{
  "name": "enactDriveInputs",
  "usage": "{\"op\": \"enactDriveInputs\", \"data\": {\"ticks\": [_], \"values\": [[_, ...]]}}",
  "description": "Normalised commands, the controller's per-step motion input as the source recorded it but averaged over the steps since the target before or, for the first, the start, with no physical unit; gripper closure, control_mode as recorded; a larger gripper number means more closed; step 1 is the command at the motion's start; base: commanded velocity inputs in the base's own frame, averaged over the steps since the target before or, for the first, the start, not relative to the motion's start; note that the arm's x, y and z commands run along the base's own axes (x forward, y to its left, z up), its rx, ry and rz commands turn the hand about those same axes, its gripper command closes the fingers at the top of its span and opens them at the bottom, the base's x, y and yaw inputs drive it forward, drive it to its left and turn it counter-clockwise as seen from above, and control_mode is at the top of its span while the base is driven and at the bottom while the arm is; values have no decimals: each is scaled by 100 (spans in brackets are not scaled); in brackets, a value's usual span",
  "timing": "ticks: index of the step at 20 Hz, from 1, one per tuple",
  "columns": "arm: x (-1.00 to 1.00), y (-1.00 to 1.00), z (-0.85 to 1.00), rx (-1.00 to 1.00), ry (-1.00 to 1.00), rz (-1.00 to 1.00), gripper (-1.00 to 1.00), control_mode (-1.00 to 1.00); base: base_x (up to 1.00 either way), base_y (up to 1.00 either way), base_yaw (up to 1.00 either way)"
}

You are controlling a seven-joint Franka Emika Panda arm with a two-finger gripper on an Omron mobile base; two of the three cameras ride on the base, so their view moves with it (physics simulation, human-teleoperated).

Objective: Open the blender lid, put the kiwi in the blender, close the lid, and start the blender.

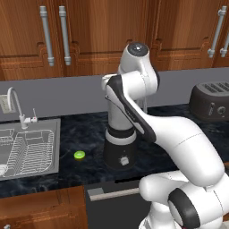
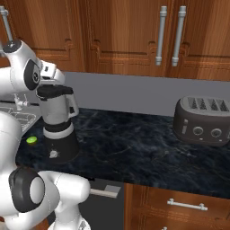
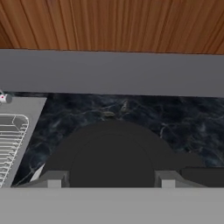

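- The blender (image 2: 57, 130) is seen standing on the dark marble counter (image 2: 134, 143), just right of the sink (image 1: 27, 150), with its black base and small white front knob turned toward the robot.
- The blender lid (image 2: 54, 91) is seated on the mouth of the clear grey jar, in the right base view; in the hand view it is shown as a broad black dome (image 3: 111, 157) with a raised centre.
- The gripper (image 3: 108, 178) is held directly above the lid, with one grey fingertip at either side of the raised centre knob.
- The fingertips (image 3: 53, 179) are seen close against the knob's flanks, but whether they press on it or merely straddle it cannot be told.
- The kiwi (image 1: 79, 155) lies on the counter between the sink and the blender base, near the base but apart from it, well below and to the left of the gripper.
- A dark toaster (image 2: 202, 120) sits farther right on the counter, well apart from the blender.
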Motion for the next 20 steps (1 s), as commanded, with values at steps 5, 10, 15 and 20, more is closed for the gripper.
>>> {"op": "enactDriveInputs", "data": {"ticks": [5, 10, 15, 20], "values": [[0, 0, -4, 1, -5, 0, 100, -100, 0, 0, 0], [0, 0, 18, 1, -14, 0, 100, -100, 0, 0, 0], [-4, 0, 79, 0, -11, 0, 100, -100, 0, 0, 0], [-7, 5, 91, 0, -1, 0, 100, -100, 0, 0, 0]]}}
